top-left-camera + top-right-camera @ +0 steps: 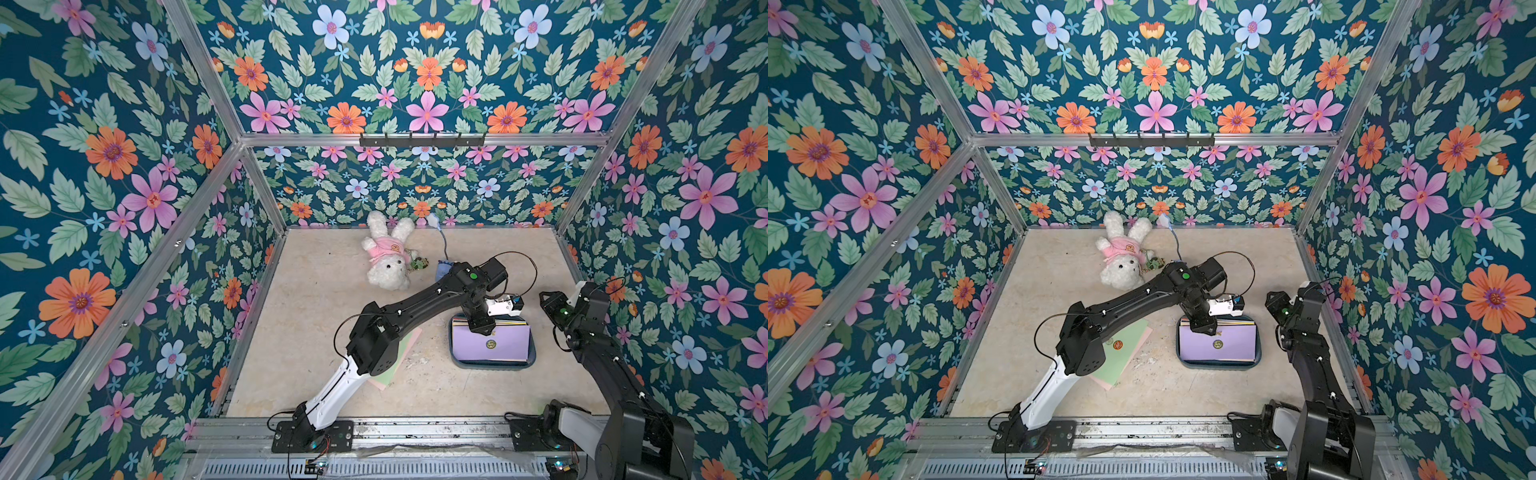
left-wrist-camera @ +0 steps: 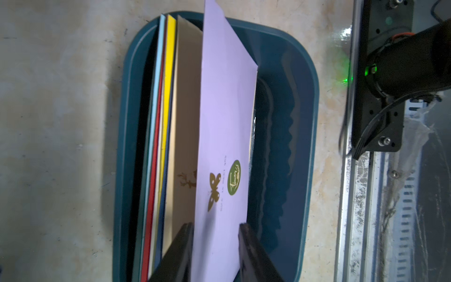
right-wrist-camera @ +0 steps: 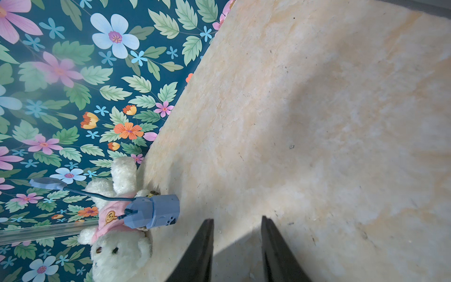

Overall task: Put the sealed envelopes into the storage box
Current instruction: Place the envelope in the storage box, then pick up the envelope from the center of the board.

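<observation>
The dark teal storage box sits right of the table's centre. A lilac envelope with a green seal lies on top in it, leaning on several upright envelopes. My left gripper hangs over the box's far end. It is open, its fingers standing either side of the lilac envelope's edge. A green envelope on a pink one lies under the left arm. My right gripper is open and empty over bare table.
A white plush rabbit lies near the back wall. A small blue toy with a cable sits beside it. Floral walls close three sides. A metal rail runs along the front.
</observation>
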Robot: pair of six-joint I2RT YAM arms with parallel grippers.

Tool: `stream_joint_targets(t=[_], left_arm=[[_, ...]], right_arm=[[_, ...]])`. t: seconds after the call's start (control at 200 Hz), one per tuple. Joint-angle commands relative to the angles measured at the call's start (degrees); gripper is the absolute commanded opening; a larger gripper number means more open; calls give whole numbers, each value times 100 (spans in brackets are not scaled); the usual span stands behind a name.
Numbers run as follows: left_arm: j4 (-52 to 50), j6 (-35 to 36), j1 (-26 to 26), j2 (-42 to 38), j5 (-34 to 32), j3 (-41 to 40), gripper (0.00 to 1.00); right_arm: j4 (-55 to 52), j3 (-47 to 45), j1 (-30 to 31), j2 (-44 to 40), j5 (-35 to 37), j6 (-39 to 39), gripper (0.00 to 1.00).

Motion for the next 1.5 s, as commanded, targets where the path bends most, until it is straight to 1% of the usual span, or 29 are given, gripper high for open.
stream_joint_targets(t=[0.0,0.085,0.215,0.28,0.375,0.465,0.605,0.66,0.725,0.785,0.885,0.975,1.07,1.12,1.24,1.34,1.44,1.495], left_arm=[[634,-219,2,-390,-372,-350,45],[1186,-368,27,-739,-607,-781,46],[2048,-820,195,-1270,-603,-1451,45],[2454,-1128,304,-1587,-610,-1934,44],[3282,-1653,496,-2227,-548,-2981,42],[4206,-2197,768,-2986,-494,-4247,42],[5479,-3235,1572,-4098,-521,-6127,42],[5731,-3545,1894,-4413,-479,-6649,42],[5871,-3717,2151,-4727,-506,-7105,43],[5923,-3758,2292,-4952,-537,-7383,43],[5980,-3768,2367,-5197,-537,-7693,43],[5988,-3771,2421,-5263,-514,-7814,43],[6070,-3905,2547,-5321,-251,-7903,43],[6134,-3927,2568,-5346,-222,-7957,43],[5975,-3883,2594,-5369,-397,-7918,43],[5965,-3927,2636,-5465,-592,-7983,44],[6011,-4216,2796,-5488,-903,-8129,45],[6038,-4427,2952,-5472,-920,-8268,45]], right_arm=[[97,39,-2,16,-83,-63,37],[81,47,-2,16,-103,-71,37],[54,64,3,66,-353,-47,36],[-63,144,99,141,-478,-36,34],[-455,343,459,249,-451,-220,31],[-754,465,853,315,-263,-361,30],[-1032,456,1256,356,-85,-266,27],[-1207,460,1413,350,-4,-265,26],[-1383,444,1564,298,79,-291,26],[-1499,394,1614,225,99,-292,26],[-1524,243,1620,89,160,-292,26],[-1531,147,1616,77,207,-309,26],[-1566,109,1616,90,186,-334,26],[-1613,111,1616,115,191,-375,26],[-1790,221,1620,90,128,-441,26],[-1829,367,1621,-141,90,-388,26],[-1808,522,1638,-370,-91,-165,27],[-1863,637,1761,-452,-180,-3,27]])
